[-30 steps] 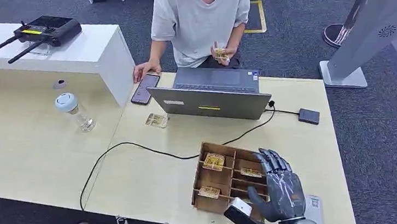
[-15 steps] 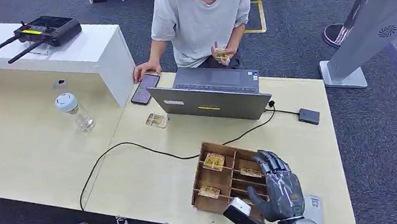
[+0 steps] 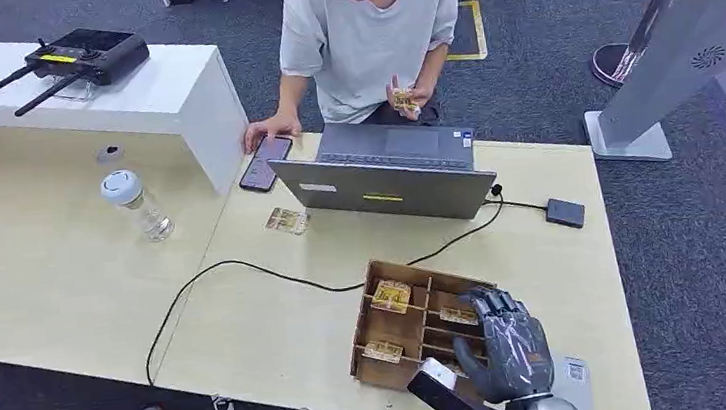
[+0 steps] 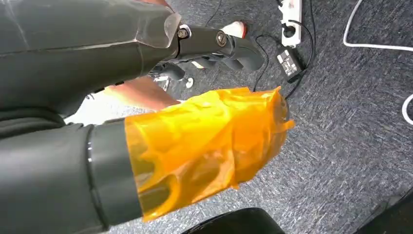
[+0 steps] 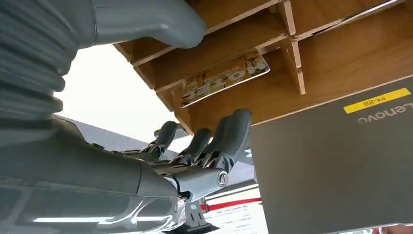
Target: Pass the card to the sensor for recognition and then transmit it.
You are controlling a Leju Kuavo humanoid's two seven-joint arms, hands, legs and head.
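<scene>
The step in hand is judged to be picking a card from the wooden tray at the near edge of the table. The right hand hovers over the tray's right-hand compartments, palm down, its fingers spread slightly and curled forward, holding nothing. The card nearest the fingertips stands tilted in a narrow compartment just ahead of them; in the right wrist view the same card is seen resting against a thin divider. Other cards lie in compartments further left. For a clean pick, lower the fingertips onto the near edge of the card, keep the thumb on the opposite side, and avoid pressing on the dividers, which look thin and could catch a finger. A flat card is likely hard to lift; this one's tilt against a divider wall should help. The sensor, a small dark box, sits well apart beside the laptop. The left hand hangs over the floor with only its thumb wrapped in orange; its finger state cannot be told.
</scene>
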